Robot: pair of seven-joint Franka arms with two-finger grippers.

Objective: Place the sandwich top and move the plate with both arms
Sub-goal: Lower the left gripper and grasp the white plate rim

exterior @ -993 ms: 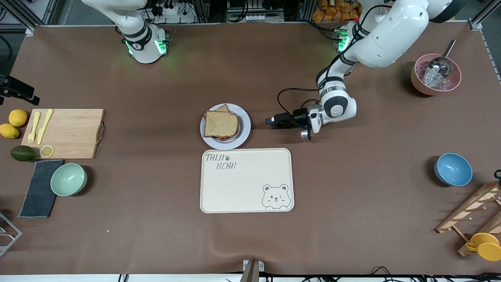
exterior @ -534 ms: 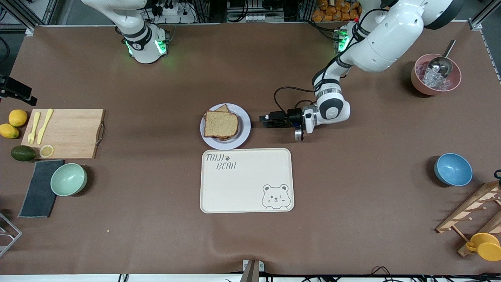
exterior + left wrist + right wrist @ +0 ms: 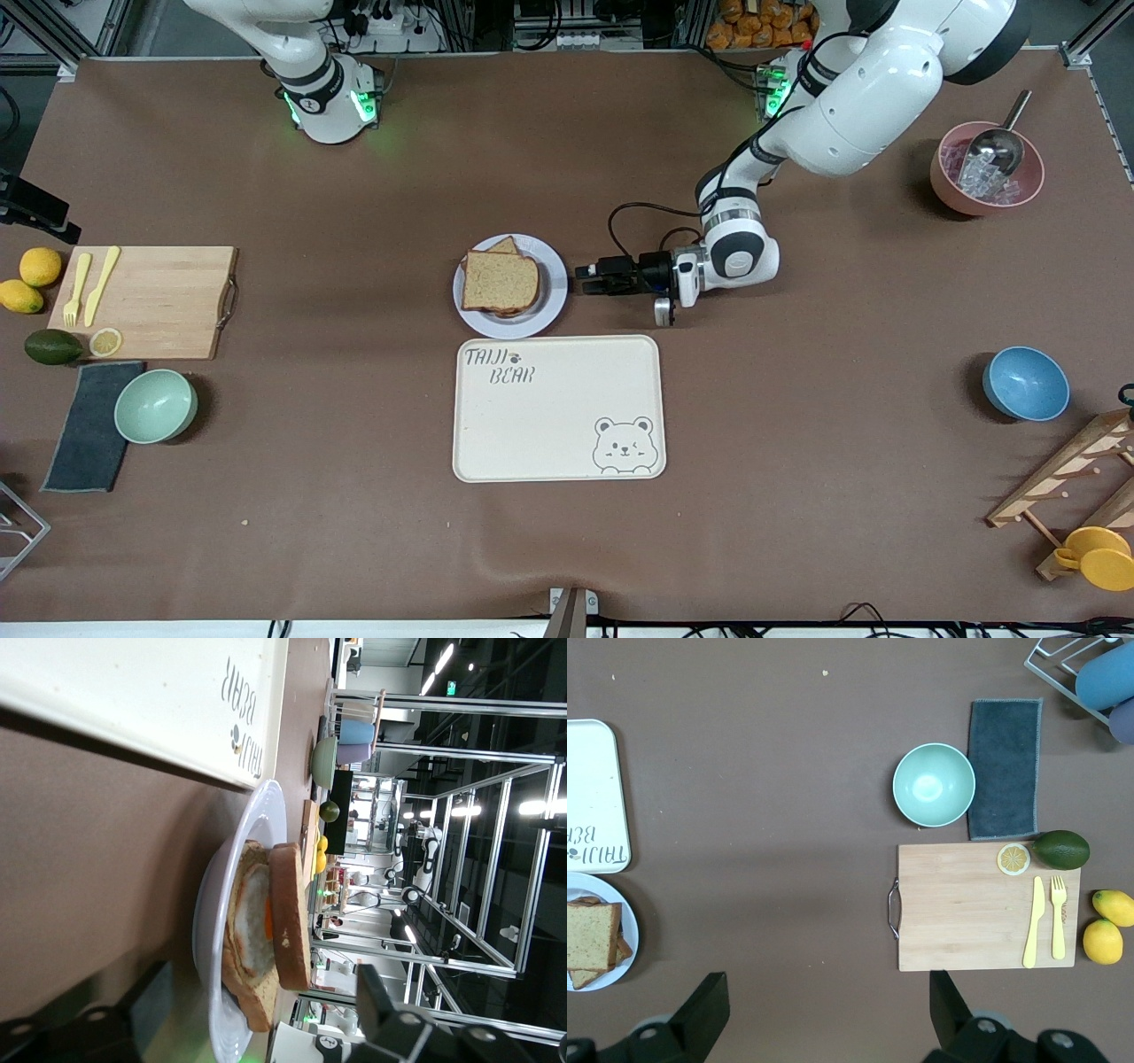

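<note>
Left claw (image 3: 581, 279) has slid along the tabletop (image 3: 354, 496) toward the plate (image 3: 553, 288) since a second ago, now low and just beside the rim at the left arm's end; plate, bread and tray unchanged. Sandwich top (image 3: 500, 282) lies flat on the stack in the plate, sitting over the egg slice (image 3: 252, 930) (egg only shows in the left wrist view, hidden from the front). One lower bread corner (image 3: 505, 245) pokes out on the side farther from the front camera. Left claw's fingers (image 3: 394, 1019) stand well apart, nothing between them, tips showing at the bottom of its wrist view. Right claw (image 3: 824, 1010) is at the left edge of the front view; its wrist view shows two fingers wide apart and empty, high over the tabletop between the plate and the cutting board (image 3: 966, 904), arm waiting. Bear tray (image 3: 558, 416) lies just beside the plate, nearer the front camera.
</note>
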